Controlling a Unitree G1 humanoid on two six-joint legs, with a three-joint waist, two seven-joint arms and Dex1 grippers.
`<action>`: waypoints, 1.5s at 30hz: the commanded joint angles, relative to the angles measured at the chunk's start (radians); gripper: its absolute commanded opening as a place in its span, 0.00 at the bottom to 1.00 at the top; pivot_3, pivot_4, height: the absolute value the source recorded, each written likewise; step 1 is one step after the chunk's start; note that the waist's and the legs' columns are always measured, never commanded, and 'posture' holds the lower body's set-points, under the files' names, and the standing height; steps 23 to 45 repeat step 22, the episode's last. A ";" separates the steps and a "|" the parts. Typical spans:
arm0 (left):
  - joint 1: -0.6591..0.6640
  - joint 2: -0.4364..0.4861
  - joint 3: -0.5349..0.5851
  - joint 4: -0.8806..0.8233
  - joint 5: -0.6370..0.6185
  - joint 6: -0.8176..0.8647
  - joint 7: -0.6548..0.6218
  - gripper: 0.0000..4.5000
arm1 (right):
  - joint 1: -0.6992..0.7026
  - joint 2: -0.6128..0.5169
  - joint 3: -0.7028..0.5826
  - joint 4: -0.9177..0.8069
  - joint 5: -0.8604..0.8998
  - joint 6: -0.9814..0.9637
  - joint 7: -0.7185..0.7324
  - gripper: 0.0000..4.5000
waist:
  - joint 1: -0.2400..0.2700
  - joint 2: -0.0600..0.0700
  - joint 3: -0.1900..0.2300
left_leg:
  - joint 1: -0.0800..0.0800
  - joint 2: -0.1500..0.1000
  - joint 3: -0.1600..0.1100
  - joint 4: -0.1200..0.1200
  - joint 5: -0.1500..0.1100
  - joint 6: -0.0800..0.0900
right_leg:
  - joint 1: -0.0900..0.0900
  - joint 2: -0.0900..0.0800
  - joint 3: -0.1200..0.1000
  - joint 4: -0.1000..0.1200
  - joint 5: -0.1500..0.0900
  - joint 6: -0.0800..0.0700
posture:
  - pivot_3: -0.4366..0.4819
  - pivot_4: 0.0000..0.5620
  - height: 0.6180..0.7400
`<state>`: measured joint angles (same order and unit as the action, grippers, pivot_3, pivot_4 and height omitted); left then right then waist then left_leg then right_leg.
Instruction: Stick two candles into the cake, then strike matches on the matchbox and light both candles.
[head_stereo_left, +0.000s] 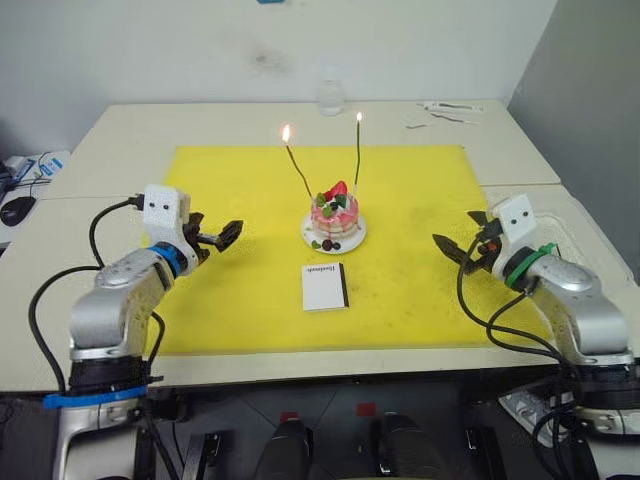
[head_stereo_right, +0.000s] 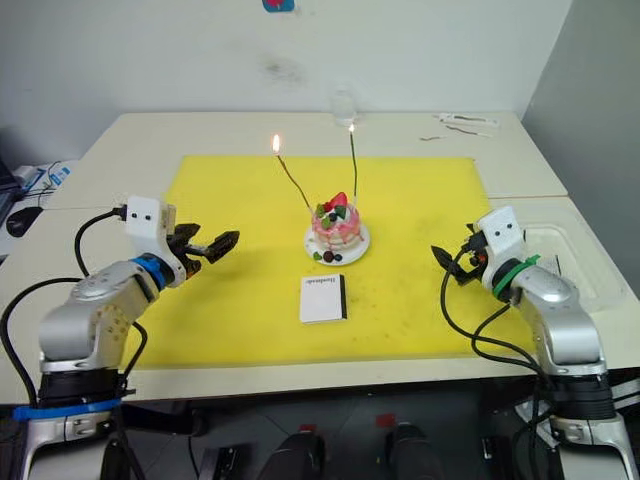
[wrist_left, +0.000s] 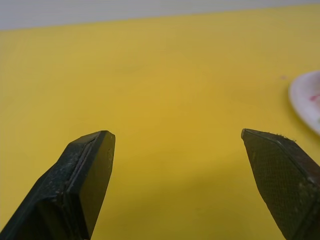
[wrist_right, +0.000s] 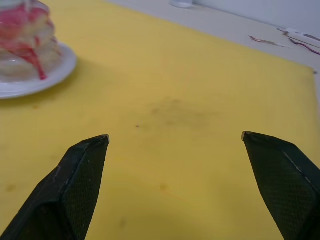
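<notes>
The pink cake (head_stereo_left: 335, 217) sits on its white plate (head_stereo_left: 358, 240) mid-mat. Two thin candles stand in it, both burning: the left candle (head_stereo_left: 298, 172) leans left, the right candle (head_stereo_left: 357, 160) is nearly upright. Flat in front of the cake lies the white matchbox (head_stereo_left: 324, 286). The matches are out of view. My left gripper (head_stereo_left: 232, 234) hovers open and empty left of the cake, over the mat. On the cake's right, my right gripper (head_stereo_left: 452, 226) is open and empty too. The right wrist view shows the cake (wrist_right: 25, 35) ahead of its spread fingers (wrist_right: 80, 175).
A yellow mat (head_stereo_left: 250, 300) covers the table's middle. A clear bottle (head_stereo_left: 331, 95) stands at the back edge, with small scraps (head_stereo_left: 445, 110) at the back right. A computer mouse (head_stereo_left: 17, 208) lies far left, and a white tray (head_stereo_right: 565, 260) sits by my right arm.
</notes>
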<state>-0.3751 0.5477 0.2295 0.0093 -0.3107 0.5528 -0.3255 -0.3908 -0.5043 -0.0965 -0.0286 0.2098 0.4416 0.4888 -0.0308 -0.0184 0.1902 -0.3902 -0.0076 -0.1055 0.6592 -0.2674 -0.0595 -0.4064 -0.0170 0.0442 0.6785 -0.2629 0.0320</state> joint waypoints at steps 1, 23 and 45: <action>0.039 -0.016 0.027 -0.013 0.046 -0.122 0.030 1.00 | -0.043 0.051 0.003 0.044 -0.036 -0.099 -0.061 1.00 | -0.003 0.000 0.000 | 0.000 0.000 0.000 0.000 0.000 0.000 | 0.000 0.000 0.000 0.000 0.000 0.000 | 0.48 0.27 1.00; 0.052 -0.166 0.008 0.026 0.079 -0.229 0.116 1.00 | 0.037 0.129 0.000 -0.017 -0.037 -0.096 -0.109 1.00 | 0.001 0.000 0.000 | 0.000 -0.001 -0.001 0.001 0.000 0.001 | 0.001 0.005 -0.001 0.001 0.000 0.001 | 0.48 0.27 1.00; 0.052 -0.166 0.008 0.026 0.079 -0.229 0.116 1.00 | 0.037 0.129 0.000 -0.017 -0.037 -0.096 -0.109 1.00 | 0.001 0.000 0.000 | 0.000 -0.001 -0.001 0.001 0.000 0.001 | 0.001 0.005 -0.001 0.001 0.000 0.001 | 0.48 0.27 1.00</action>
